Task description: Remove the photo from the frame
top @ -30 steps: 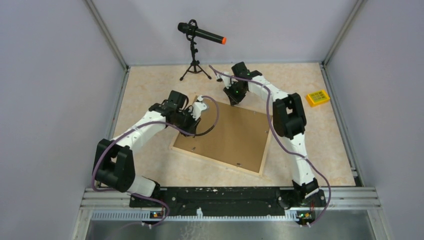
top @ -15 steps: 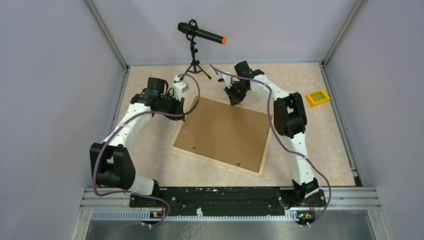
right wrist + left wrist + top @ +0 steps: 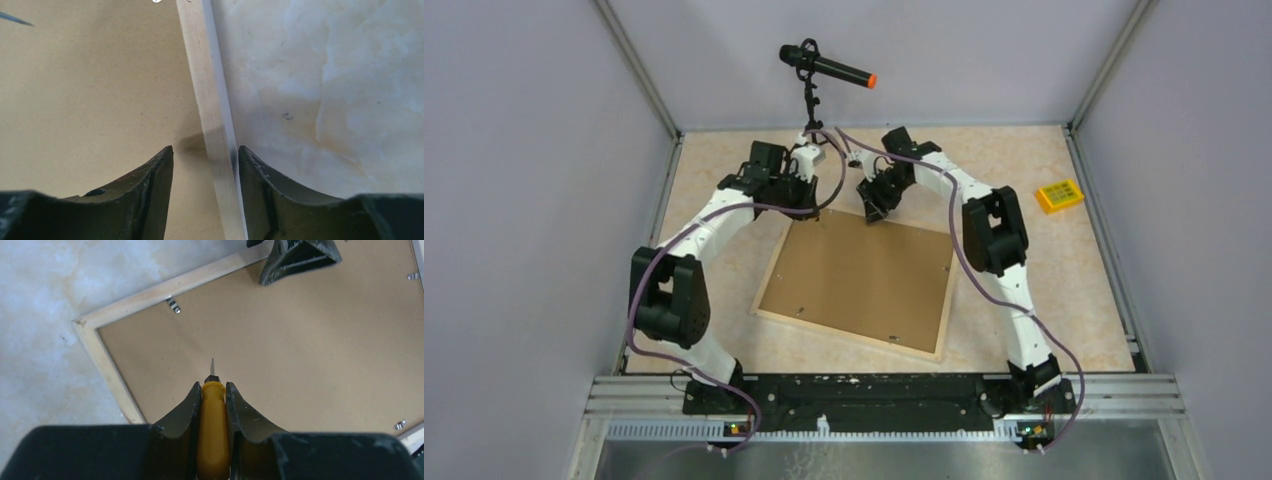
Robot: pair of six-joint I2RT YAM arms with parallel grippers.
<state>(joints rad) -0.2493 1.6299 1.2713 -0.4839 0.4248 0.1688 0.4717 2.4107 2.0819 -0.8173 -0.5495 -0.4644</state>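
Frame [image 3: 854, 280]: lies flat on the table [image 3: 1044, 290], back up, in the middle of the work area and turned a little askew; brown hardboard back bordered by a pale wood rim [image 3: 212, 100]; small metal clips [image 3: 172, 304] show along the inner edge of the rim, one near the far left corner, others at the right side of the left wrist view.

Photo: hidden; only the back of the frame shows, so its place cannot be told.

Left gripper [image 3: 213, 385]: closed tight on the yellow handle of a tool [image 3: 212, 435]; the handle runs lengthwise between the fingers; a thin metal tip [image 3: 212, 366] points out over the brown back, near the far left corner of the frame; whether the tip touches the board cannot be told.

Right gripper [image 3: 206, 155]: parted, holding nothing; one finger [image 3: 150, 185] over the brown back, the other over the table side, with the far rim of the frame lying between them; contact with the rim cannot be told; it sits just beside the left gripper along the far edge.

Microphone [image 3: 824, 68]: black with an orange tip, on a small tripod at the back of the table, beyond both grippers.

Yellow block [image 3: 1059, 195]: flat on the table at the right, well apart from the frame.
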